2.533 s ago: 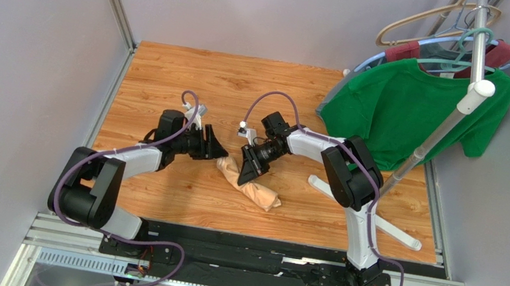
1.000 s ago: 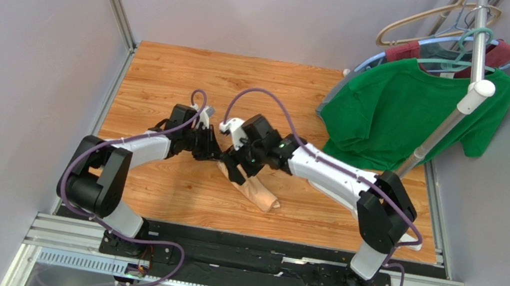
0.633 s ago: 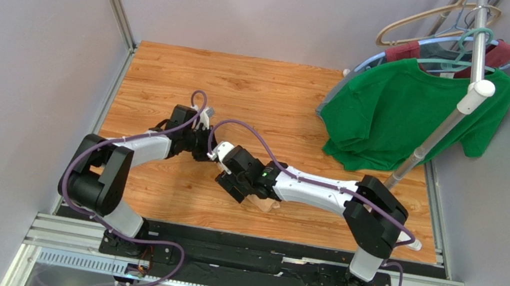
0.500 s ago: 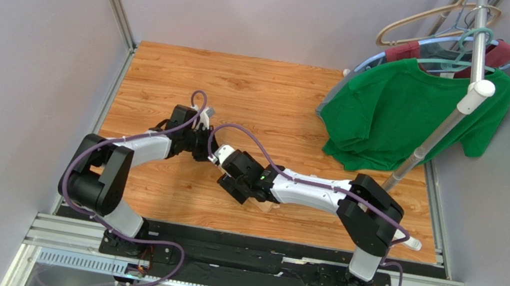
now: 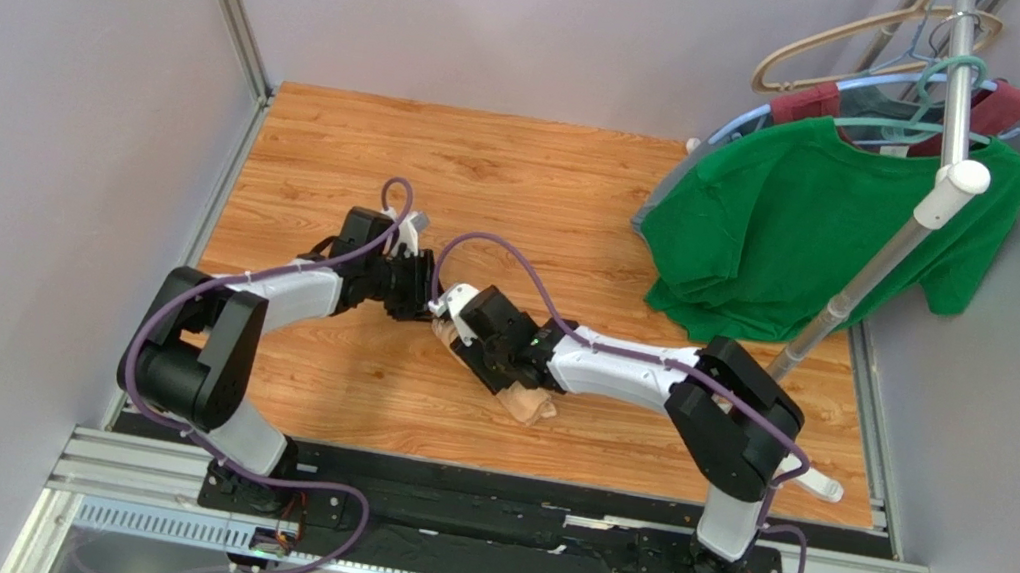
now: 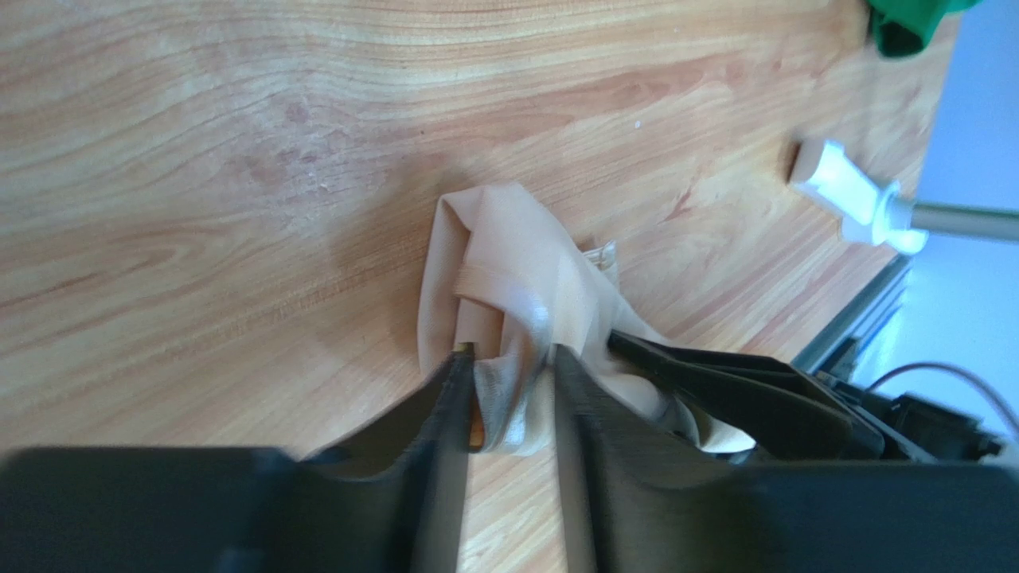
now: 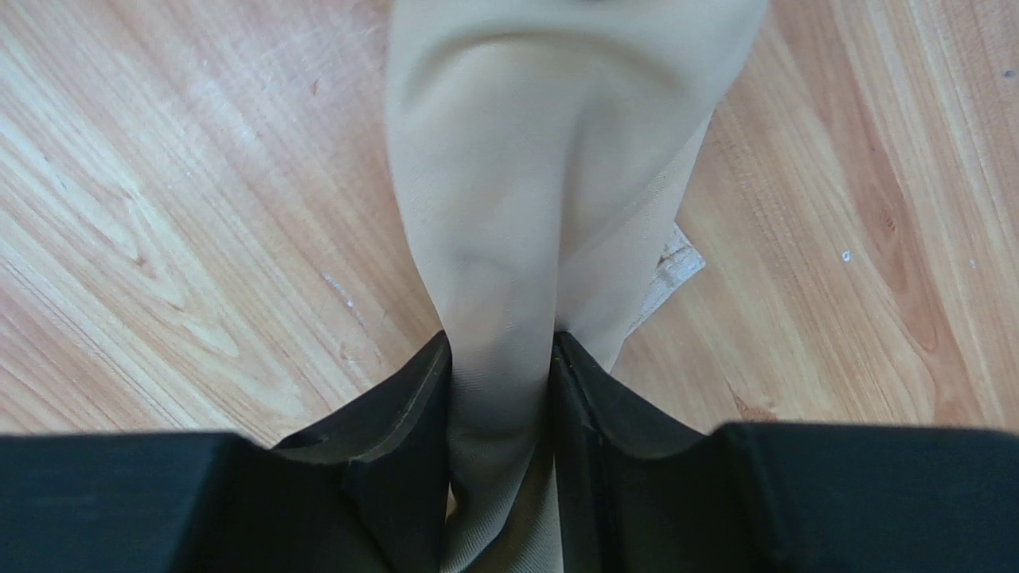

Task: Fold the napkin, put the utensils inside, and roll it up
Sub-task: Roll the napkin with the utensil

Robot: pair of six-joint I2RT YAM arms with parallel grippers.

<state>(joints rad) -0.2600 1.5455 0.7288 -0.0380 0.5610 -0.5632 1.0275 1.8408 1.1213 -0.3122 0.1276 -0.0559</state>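
Centrally, on the light-brown wood-grain tabletop (image 5: pixel 517 182), lies the peach-tan, faintly glossy cloth napkin (image 5: pixel 526 404), bundled into a short roll. Both its ends show in the top view; the middle is mostly hidden there. Left gripper (image 6: pixel 508 355): black fingers (image 6: pixel 445 412) slightly apart, with a crumpled end of the napkin between them; whether they press it cannot be told. Right gripper (image 7: pixel 499 346): black fingers (image 7: pixel 413 406) set against both sides of the roll, pinching it. The grippers stand just beside each other, the left at the roll's far-left end, the right over its middle. At right, a green short-sleeved T-shirt (image 5: pixel 814 226) hangs on a hanger, and a white plastic rack foot (image 6: pixel 843 189) rests on the wood.
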